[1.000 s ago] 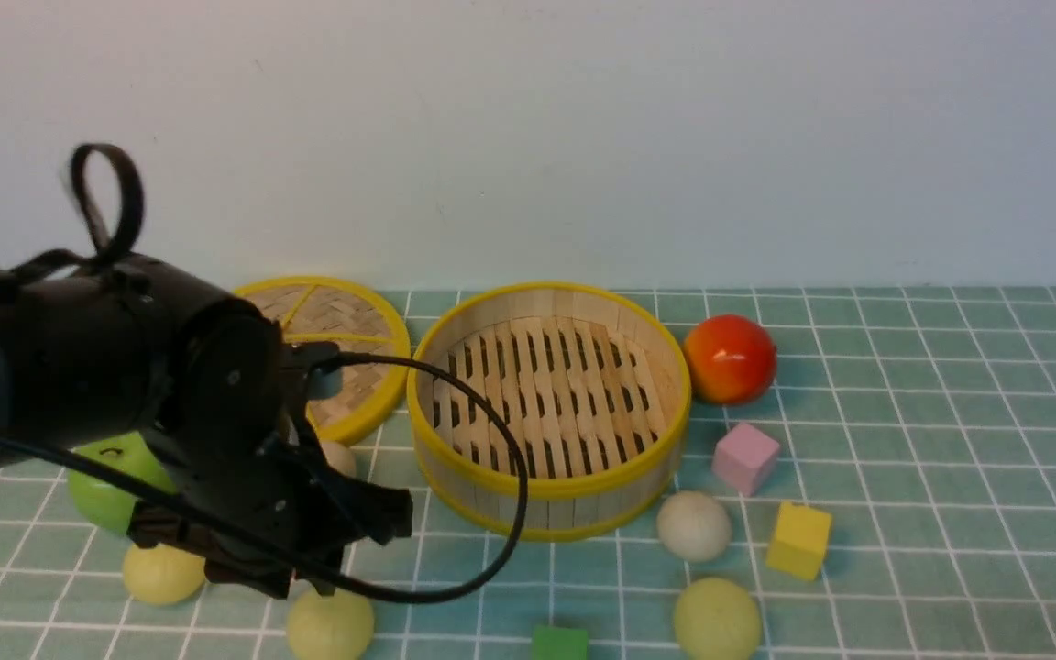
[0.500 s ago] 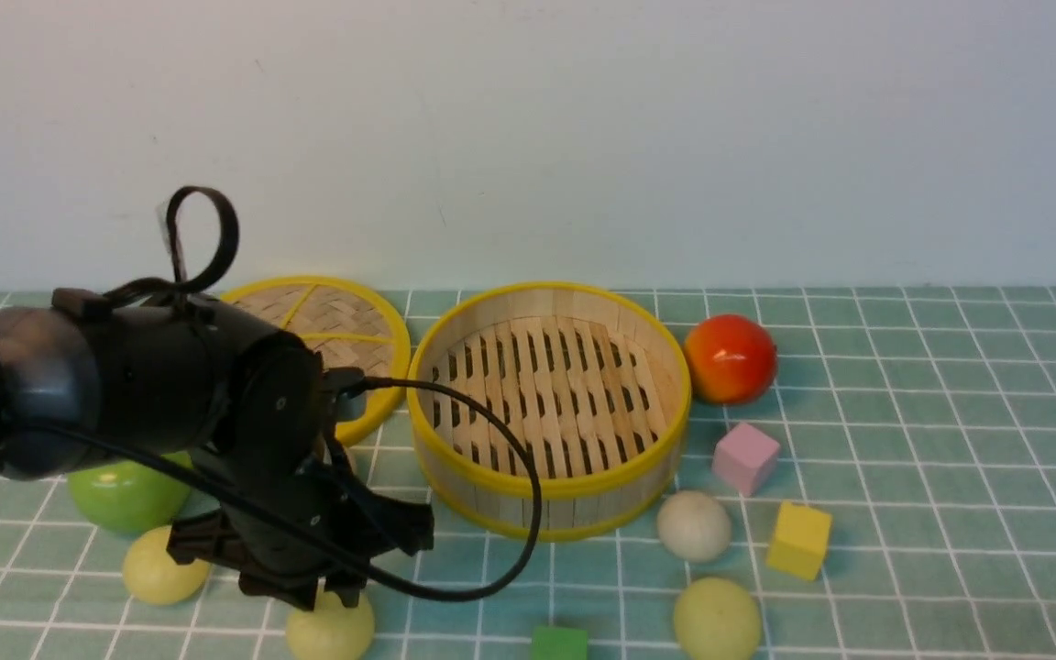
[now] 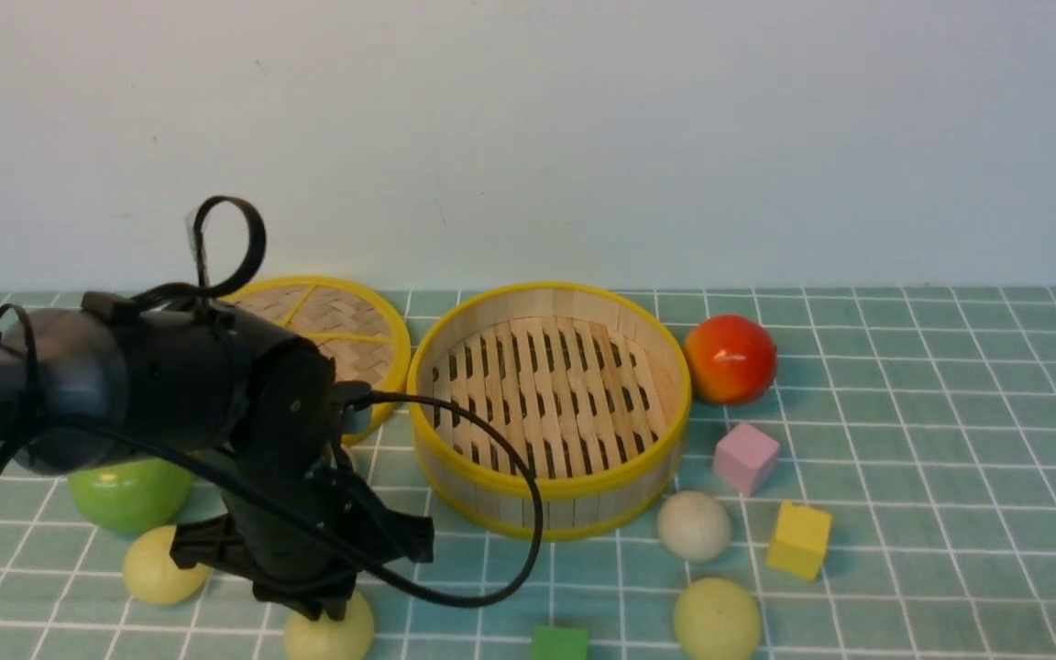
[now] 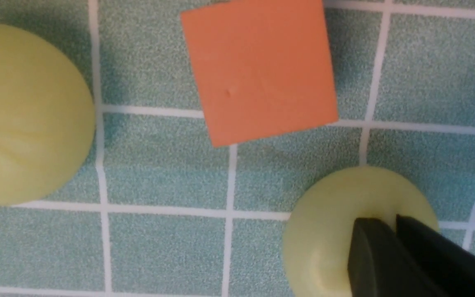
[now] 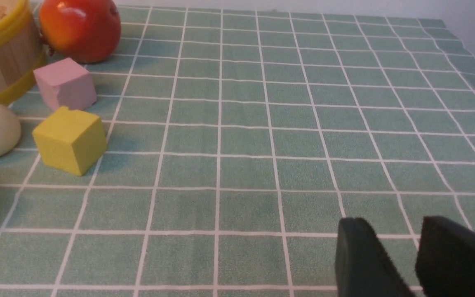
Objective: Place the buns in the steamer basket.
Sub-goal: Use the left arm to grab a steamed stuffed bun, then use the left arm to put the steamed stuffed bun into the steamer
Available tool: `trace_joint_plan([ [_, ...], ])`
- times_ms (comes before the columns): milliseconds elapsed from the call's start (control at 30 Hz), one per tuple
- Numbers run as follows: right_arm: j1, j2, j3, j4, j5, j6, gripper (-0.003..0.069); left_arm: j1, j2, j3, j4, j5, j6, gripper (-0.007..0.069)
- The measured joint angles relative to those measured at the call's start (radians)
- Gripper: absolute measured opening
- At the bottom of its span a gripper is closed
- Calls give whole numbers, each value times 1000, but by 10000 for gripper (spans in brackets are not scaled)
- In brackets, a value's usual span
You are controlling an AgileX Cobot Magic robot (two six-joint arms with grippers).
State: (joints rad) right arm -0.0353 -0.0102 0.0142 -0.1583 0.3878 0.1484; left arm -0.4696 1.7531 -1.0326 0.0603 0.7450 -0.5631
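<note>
The steamer basket (image 3: 546, 486) stands mid-table with nothing inside. Pale yellow-green buns lie at the front left (image 3: 154, 568), under my left arm (image 3: 331, 634) and at the front right (image 3: 717, 619). An off-white bun (image 3: 693, 524) rests by the basket's front right wall. My left gripper (image 3: 317, 605) points down onto the middle bun (image 4: 328, 231). Its jaws (image 4: 390, 220) are almost together, pinching that bun's top. My right gripper (image 5: 398, 225) is open over bare cloth, away from the buns, and does not show in the front view.
The woven lid (image 3: 345, 316) lies left of the basket, a green apple (image 3: 125, 495) behind my left arm. A red-orange fruit (image 3: 730, 357), pink cube (image 3: 745, 456), yellow cube (image 3: 798, 539) and green cube (image 3: 558, 642) sit right and front. An orange block (image 4: 258, 70) lies near the gripped bun.
My left arm has swung right and lowered onto the front yellow-green bun. Its jaws have closed. The buns and blocks have stayed put.
</note>
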Motion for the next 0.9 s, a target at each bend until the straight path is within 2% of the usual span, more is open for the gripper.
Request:
trace_joint_plan([
  [67,0,0,0,0,0,0,238,0,0,-24,-2,33,11,-12],
  [233,0,0,0,0,0,0,238,0,-5,-115,-33,132,49,-13],
  [367,0,0,0,0,0,0,238,0,-29,-286,-126,195,126,-13],
  [467,0,0,0,0,0,0,238,0,-27,-404,-169,173,157,-13],
  [667,0,0,0,0,0,0,238,0,81,-563,-175,81,164,-13],
  [900,0,0,0,0,0,0,238,0,255,-631,-218,33,164,-6],
])
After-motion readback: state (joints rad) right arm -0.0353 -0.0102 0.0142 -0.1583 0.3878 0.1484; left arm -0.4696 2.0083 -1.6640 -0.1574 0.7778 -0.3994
